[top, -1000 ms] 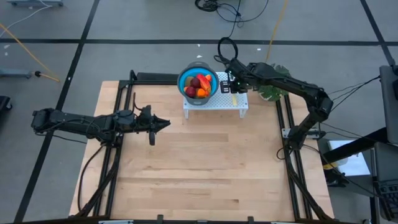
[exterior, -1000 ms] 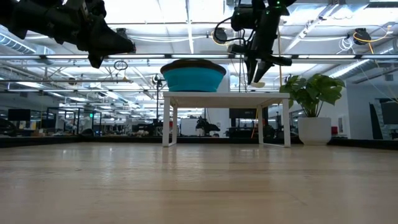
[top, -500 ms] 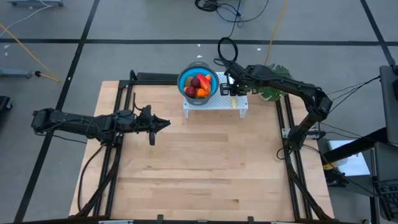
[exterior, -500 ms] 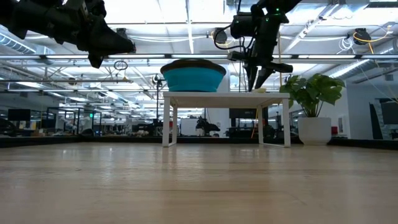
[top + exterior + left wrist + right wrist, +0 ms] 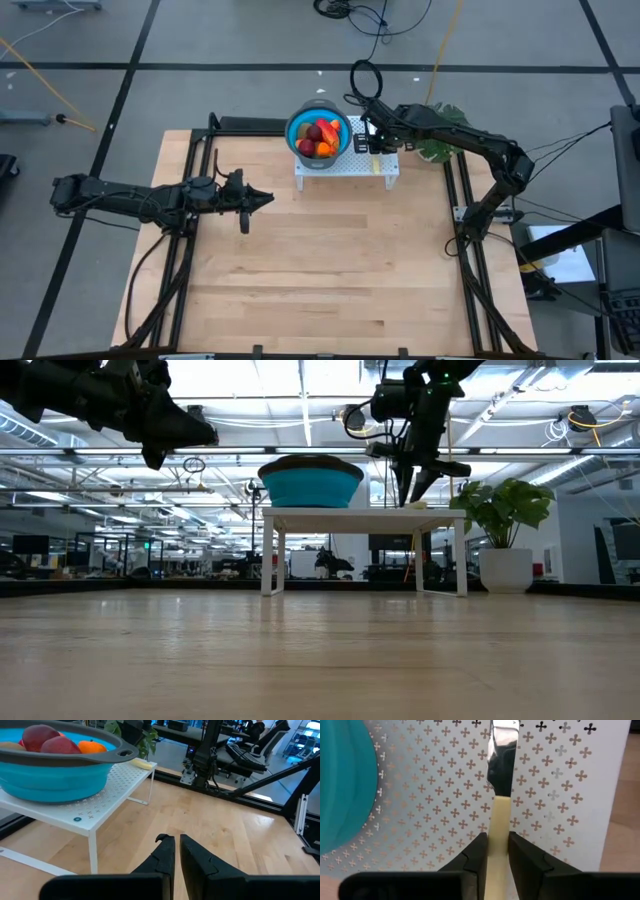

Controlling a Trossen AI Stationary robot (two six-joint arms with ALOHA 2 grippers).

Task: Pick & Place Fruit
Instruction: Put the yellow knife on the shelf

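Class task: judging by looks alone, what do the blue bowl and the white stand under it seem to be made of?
Blue bowl: probably silicone or soft plastic, matte, with a stepped wall and grey rim. White stand: likely painted sheet metal, smooth, punched with small cross-shaped holes, on thin legs.

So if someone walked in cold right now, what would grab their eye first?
Probably the blue bowl heaped with fruit on the white perforated stand at the table's far edge. Next, the right gripper just beside it, fingers straddling the yellow handle of the knife lying on that stand. The left gripper hangs shut over the table, well short of the stand.
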